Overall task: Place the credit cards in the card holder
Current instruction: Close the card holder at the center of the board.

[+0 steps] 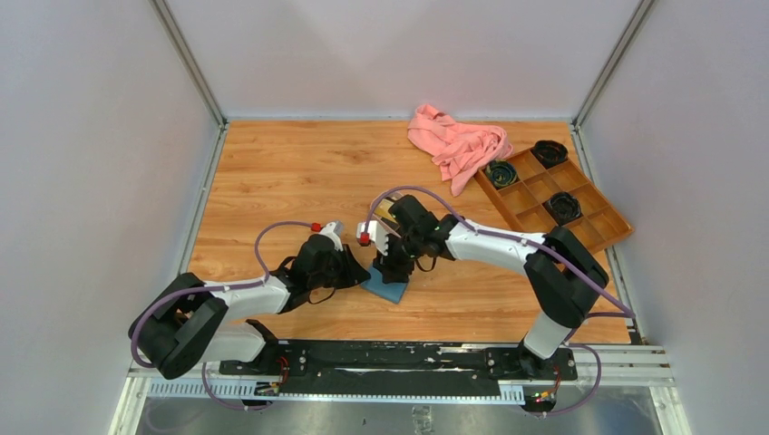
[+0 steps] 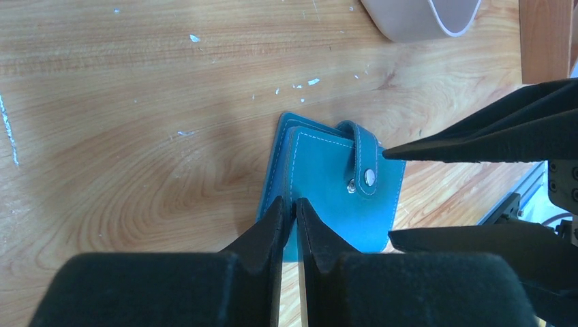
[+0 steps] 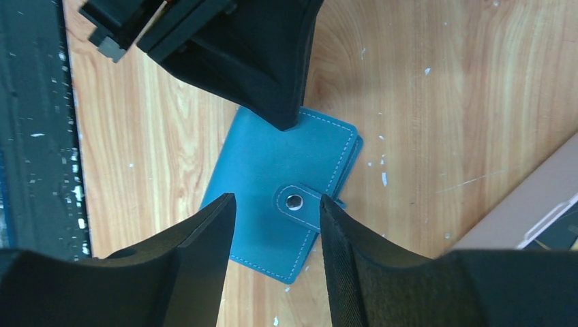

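The card holder (image 1: 390,290) lay closed and flat on the worktop (image 1: 272,181), its strap (image 2: 361,146) unsnapped, between the two arms. The left hand (image 2: 288,204) was nearly clenched, with only a thin slit between its fingers, and its tips rested on one edge of the card holder; I could not tell if it pinched that edge. The right hand (image 3: 276,201) was released, its fingers standing apart on either side of the strap
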You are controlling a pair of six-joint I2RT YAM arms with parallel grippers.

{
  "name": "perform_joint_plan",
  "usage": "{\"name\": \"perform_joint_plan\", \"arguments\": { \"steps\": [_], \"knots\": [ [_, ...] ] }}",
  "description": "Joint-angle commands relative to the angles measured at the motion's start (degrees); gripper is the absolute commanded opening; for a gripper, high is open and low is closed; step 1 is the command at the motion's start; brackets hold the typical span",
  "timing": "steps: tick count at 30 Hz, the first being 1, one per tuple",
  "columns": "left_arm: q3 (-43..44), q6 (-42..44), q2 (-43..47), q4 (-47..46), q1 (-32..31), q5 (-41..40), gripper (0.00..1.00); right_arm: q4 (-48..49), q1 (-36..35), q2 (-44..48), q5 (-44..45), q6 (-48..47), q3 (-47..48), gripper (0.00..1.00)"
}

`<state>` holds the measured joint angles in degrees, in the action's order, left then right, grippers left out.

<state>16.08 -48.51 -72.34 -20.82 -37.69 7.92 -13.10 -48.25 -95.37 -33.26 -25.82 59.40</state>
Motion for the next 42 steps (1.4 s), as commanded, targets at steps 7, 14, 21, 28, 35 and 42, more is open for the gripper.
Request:
{"name": "perform_joint_plan", "arguments": {
  "steps": [7, 14, 21, 28, 35, 42],
  "knots": [
    [0.9, 1.2, -0.8, 0.7, -0.1, -0.6, 0.11, -1.1, -3.1, -1.0, 9.6, -5.7, 0.1, 0.53],
    [0.9, 1.3, -1.0, 0.7, -0.1, -0.6, 0.11, -1.0, -4.7, -2.1, 10.2, -6.3, 0.0, 0.52],
    [1.1, 1.5, -1.5, 0.7, -0.1, -0.5, 0.11, -0.9, -5.0, -3.0, 11.4, -6.8, 0.3, 0.38],
    [1.0, 1.5, -1.3, 0.7, -0.1, -0.4, 0.11, -1.1, -4.9, -2.3, 12.5, -7.5, 0.4, 0.13],
    [0.9, 1.5, -1.1, 0.7, 0.0, -0.4, 0.11, -1.5, -3.3, -0.7, 11.7, -6.9, 0.4, 0.00],
    [1.0, 1.5, -1.3, 0.7, 0.0, -0.3, 0.11, -3.1, -0.5, -1.0, 6.5, -4.2, 1.3, 0.00]
  ]
}}
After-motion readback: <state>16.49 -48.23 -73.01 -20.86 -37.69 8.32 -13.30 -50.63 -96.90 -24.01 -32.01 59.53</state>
